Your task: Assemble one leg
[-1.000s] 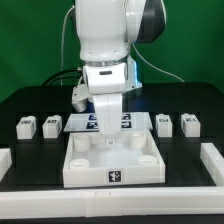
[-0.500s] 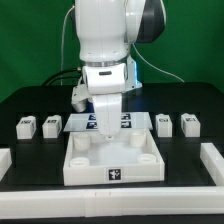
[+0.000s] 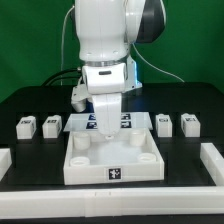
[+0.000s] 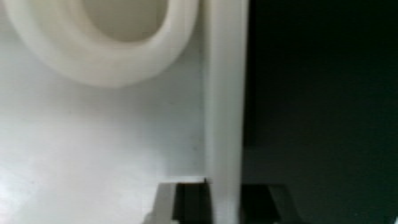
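The large white square tray (image 3: pixel 113 172) with corner sockets lies in the middle of the black table. My gripper (image 3: pixel 105 137) reaches down onto the tray's back wall. In the wrist view my gripper (image 4: pixel 226 206) has one dark finger (image 4: pixel 191 205) on each side of the tray's thin upright wall (image 4: pixel 228 100), pressed against it. A round socket (image 4: pixel 111 45) shows just inside that wall. Several legs stand in a row behind the tray: two on the exterior view's left (image 3: pixel 27 125) (image 3: pixel 52 124) and two on its right (image 3: pixel 165 122) (image 3: pixel 188 122). None is held.
The marker board (image 3: pixel 125 123) lies flat behind the tray, partly hidden by the arm. White L-shaped rails stand at the table's front left (image 3: pixel 8 160) and front right (image 3: pixel 212 158). Cables hang behind the arm.
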You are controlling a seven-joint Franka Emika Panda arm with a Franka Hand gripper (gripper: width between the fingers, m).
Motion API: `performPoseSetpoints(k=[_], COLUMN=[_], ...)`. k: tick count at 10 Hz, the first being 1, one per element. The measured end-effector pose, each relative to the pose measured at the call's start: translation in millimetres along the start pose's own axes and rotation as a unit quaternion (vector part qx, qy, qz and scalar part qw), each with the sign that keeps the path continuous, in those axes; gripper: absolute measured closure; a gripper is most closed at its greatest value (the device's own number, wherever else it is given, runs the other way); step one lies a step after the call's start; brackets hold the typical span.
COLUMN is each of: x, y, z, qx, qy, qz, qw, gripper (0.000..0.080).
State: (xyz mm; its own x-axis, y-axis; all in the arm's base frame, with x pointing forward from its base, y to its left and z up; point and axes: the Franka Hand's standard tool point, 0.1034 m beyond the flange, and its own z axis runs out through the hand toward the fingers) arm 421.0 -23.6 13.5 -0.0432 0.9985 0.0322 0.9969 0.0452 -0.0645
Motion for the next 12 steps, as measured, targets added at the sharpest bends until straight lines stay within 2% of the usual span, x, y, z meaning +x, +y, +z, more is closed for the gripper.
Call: performPoseSetpoints(k=[3,6,8,10,12], x=[0.5,34.9,64.7,79.3,84.7], y=[0.2,23.3,42.6,56.7,63.5], z=[-0.1,-4.6,-11.2,-9.0,-3.2], qx=[0.000,-0.010,-0.018,-0.019,-0.023], qy=[0.000,0.008,0.014,0.022,0.027], qz=[0.001,0.023,0.031,0.029,0.026], qw=[1.000,1.000,0.999,0.999,0.999], gripper=[0.0739,0.0739,0.0739,0.0739,0.0739])
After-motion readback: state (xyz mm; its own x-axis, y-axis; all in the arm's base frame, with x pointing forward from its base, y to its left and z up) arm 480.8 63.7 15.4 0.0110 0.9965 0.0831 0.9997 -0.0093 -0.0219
